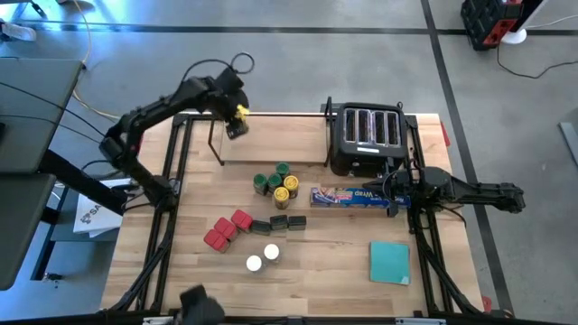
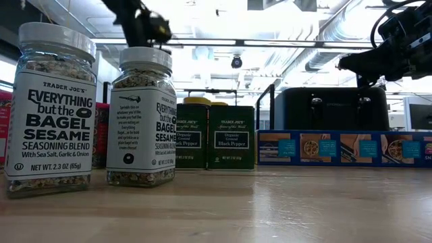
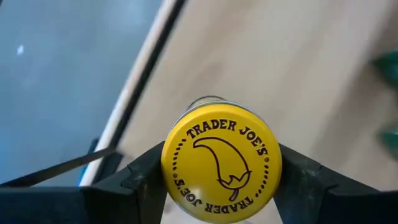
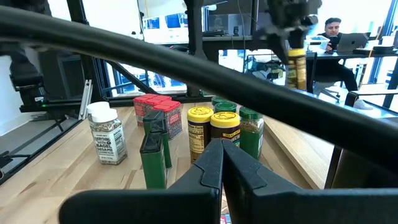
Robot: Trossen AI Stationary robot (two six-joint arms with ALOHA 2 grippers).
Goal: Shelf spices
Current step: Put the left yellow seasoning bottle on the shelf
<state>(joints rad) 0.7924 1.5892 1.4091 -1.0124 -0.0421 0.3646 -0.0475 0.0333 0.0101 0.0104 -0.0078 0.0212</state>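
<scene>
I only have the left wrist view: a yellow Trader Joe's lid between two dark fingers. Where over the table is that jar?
Observer: The left gripper holds the yellow-lidded jar above the shelf, near its left end, at the table's far side.
Operator: Is it set down?
Observer: No. The right wrist view shows the jar hanging in the air.
Operator: What's the other arm doing?
Observer: The right gripper waits shut at the blue wrap box, beside the toaster.
</scene>
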